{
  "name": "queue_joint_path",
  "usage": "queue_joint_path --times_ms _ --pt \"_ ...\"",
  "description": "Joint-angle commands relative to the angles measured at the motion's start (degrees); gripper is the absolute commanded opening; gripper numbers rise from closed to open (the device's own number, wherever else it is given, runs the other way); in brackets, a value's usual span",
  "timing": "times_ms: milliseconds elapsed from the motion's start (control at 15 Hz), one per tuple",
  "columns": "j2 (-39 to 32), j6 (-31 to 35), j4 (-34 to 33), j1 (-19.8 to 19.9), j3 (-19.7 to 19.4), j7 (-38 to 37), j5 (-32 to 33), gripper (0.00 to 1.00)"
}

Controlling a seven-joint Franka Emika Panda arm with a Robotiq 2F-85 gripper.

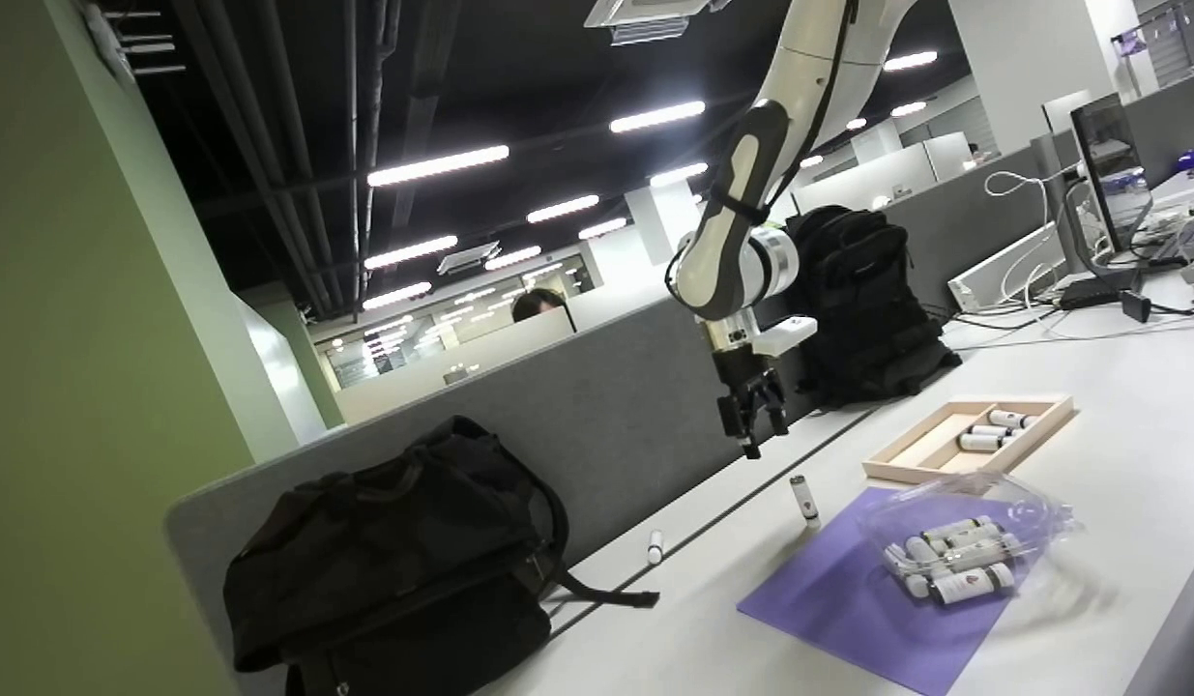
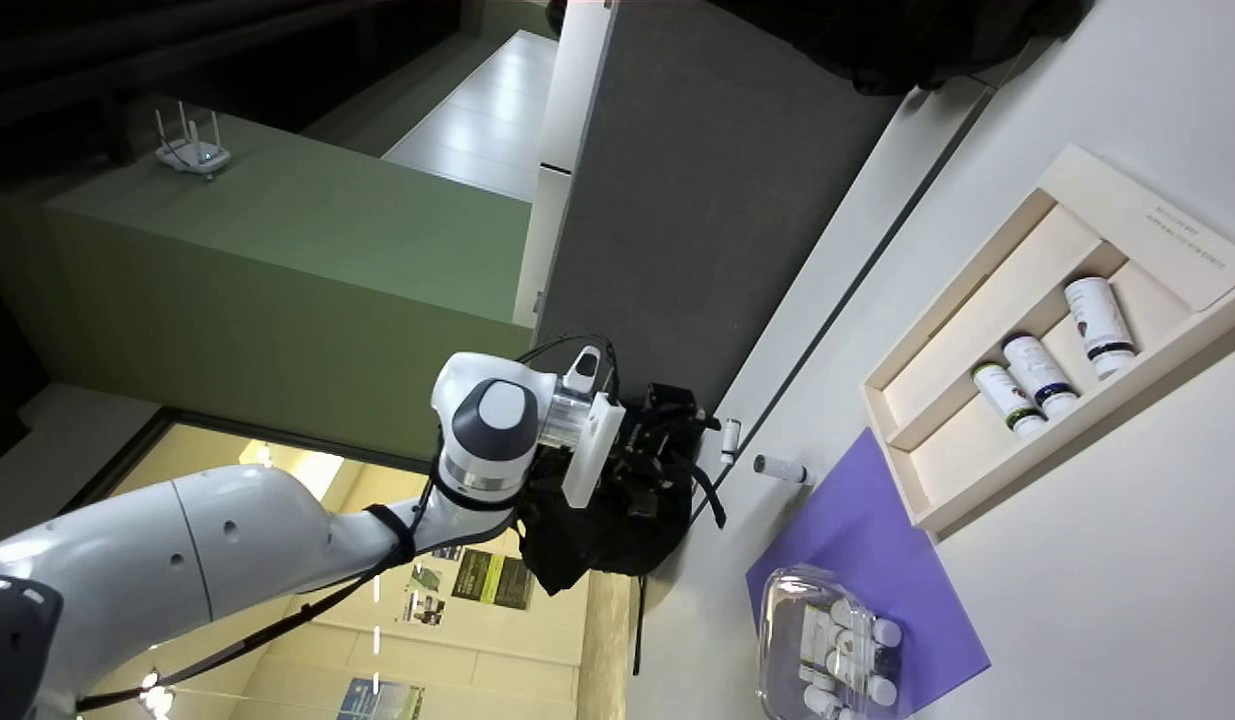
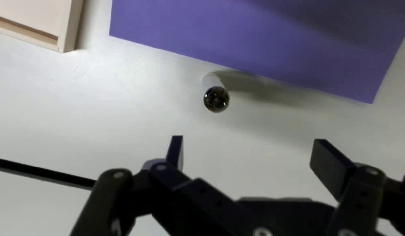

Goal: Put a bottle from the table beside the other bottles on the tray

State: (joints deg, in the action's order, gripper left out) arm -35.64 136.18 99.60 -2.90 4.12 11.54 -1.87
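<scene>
The gripper (image 3: 246,147), jaws spread with nothing between them, hangs above the table (image 3: 107,114). The bottle (image 3: 216,98) stands there upright, outside the tray (image 3: 70,28) and just beside the mat (image 3: 195,29). In the wrist view it sits off the jaws' midline; a descent without correction could bring one jaw against it and topple it. In the tray, crowding could roll the other bottles (image 2: 1037,372).

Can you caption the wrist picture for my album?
Open gripper above the table, where a dark-topped bottle stands beside a purple mat.
</scene>
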Motion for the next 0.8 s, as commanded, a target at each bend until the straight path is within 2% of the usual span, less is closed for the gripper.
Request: queue_joint_path --times_ms 0,400,667,733 --pt "-3.2 -4.1 -3.9 0.3 -0.5 -0.5 2.0 1.0" --pt "-7.3 -5.6 -5.8 0.4 -1.8 -0.4 4.8 1.0" --pt "-9.6 -5.1 -7.1 1.1 -0.8 2.0 4.9 1.0" --pt "-10.0 -4.6 -7.3 1.0 -0.7 2.1 4.8 0.75"
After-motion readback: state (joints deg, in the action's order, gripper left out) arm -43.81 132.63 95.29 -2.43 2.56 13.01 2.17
